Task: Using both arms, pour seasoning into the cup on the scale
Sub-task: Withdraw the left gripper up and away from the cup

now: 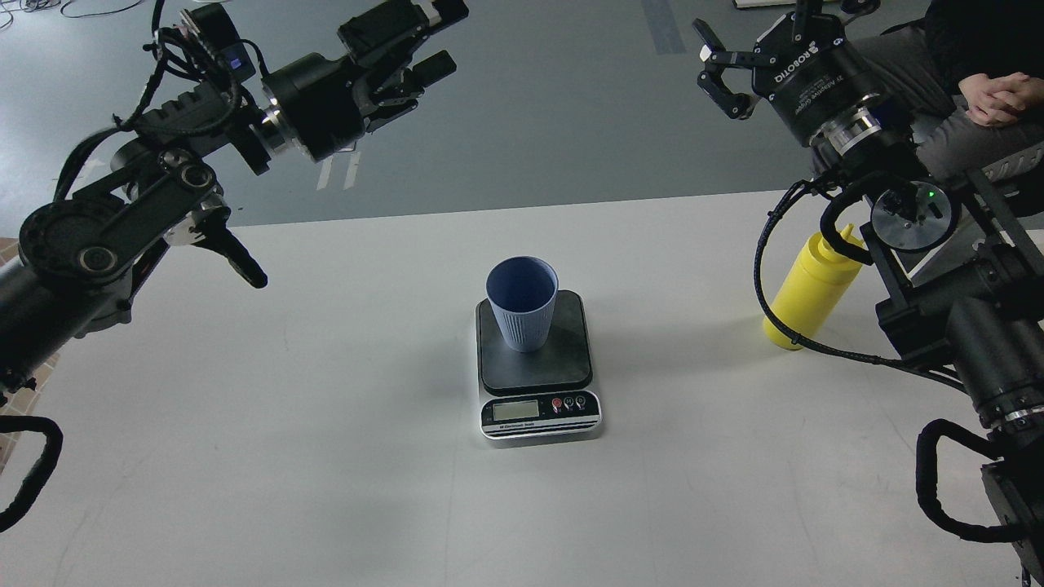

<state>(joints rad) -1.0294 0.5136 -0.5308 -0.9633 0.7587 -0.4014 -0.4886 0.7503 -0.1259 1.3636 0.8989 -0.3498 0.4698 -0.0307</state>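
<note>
At the upper right of the frame the right gripper [718, 69] is held with its jaws spread wide and empty. The seasoning bottle [803, 293] stands upright below it at the right edge of the bench [245, 424], nearer this arm. The left gripper [428, 49], upper left, is also open, well apart from the cup [522, 303] on the scale [538, 371].
</note>
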